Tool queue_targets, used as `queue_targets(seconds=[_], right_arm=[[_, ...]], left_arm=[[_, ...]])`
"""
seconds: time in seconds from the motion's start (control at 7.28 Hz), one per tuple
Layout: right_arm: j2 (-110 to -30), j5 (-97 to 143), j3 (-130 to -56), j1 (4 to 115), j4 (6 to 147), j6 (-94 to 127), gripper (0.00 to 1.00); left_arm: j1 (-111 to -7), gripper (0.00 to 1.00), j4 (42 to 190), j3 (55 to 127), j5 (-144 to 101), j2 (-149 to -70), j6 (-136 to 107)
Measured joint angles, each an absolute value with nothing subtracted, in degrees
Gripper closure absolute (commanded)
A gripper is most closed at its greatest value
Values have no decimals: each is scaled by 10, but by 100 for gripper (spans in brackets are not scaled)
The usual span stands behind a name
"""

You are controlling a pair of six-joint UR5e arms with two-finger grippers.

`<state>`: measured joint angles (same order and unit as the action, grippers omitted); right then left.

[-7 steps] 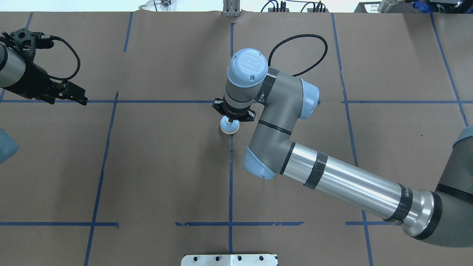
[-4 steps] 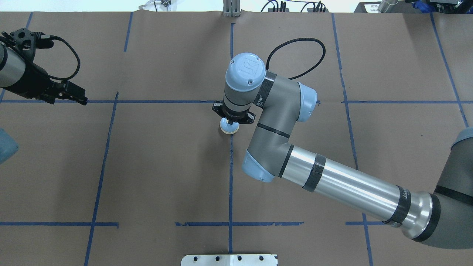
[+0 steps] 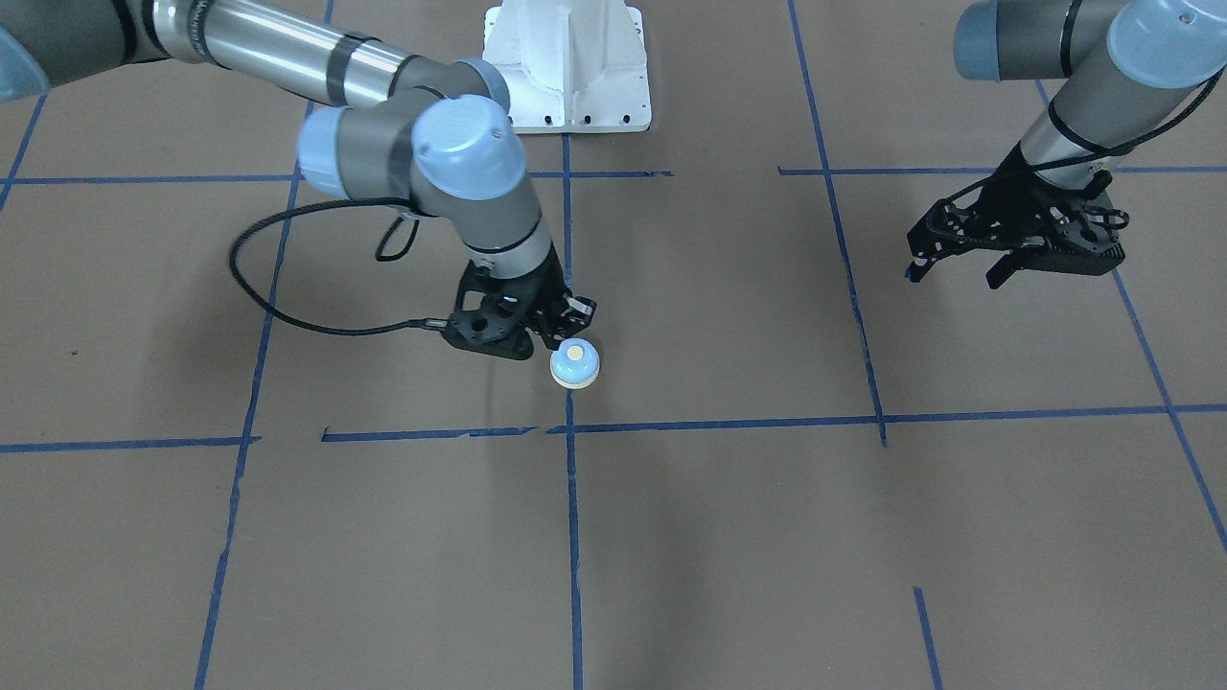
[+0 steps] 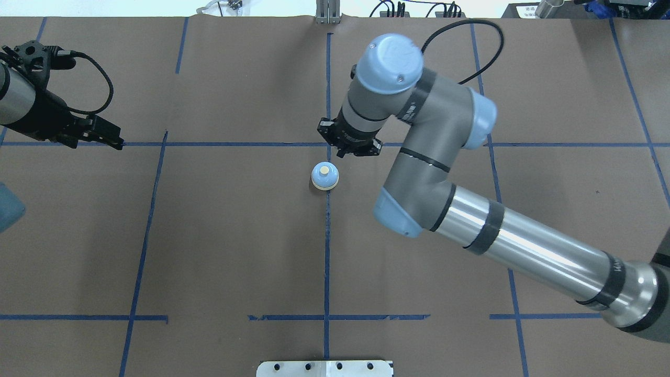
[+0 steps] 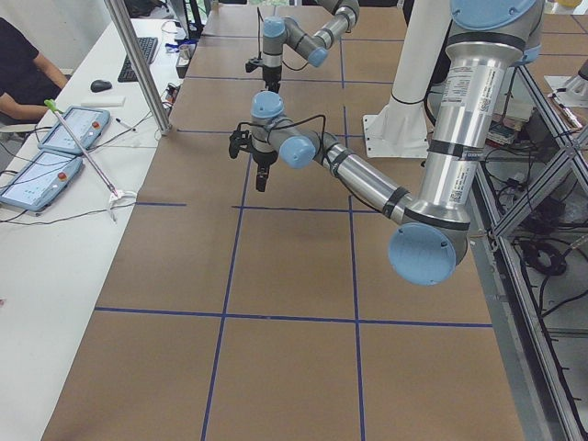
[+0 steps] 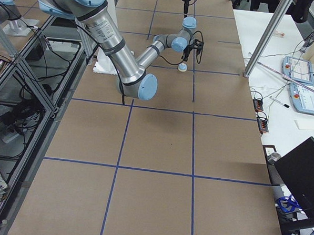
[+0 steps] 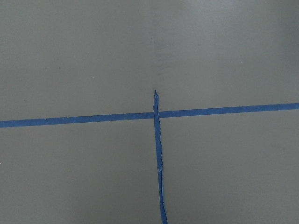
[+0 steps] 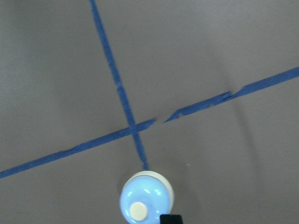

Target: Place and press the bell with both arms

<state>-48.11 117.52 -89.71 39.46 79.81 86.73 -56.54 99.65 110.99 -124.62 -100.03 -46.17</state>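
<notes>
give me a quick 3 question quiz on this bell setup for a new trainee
1. True or false: the right tool is gripping the bell.
2. Where on the table does the bell stand? A on a blue tape line; B clear of all tape; C at the far edge.
3. Which is farther from the bell, the left tool or the right tool?
Key: 1 false, the bell stands free. 2 A. 3 the left tool.
</notes>
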Motion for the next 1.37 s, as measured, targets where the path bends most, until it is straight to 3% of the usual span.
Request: queue_targets(seconds=[0.27,0.55,0.82,1.37], right_arm=[[-624,1237,-1042,466,804,810,0],[-756,1262,-1128,524,801,724,0],[-863,1285,-1165,600,797,586,0],[-1026,1372,-1130,815,804,200,0]], left_arm=[[-568,0,997,1110,-1246,-991,-443],[-594,0,995,1107,-1247,-961,-336],[-663,0,993,1100,-1262,-913,-173],[-817,0,984,1087,-1336,-811,41]])
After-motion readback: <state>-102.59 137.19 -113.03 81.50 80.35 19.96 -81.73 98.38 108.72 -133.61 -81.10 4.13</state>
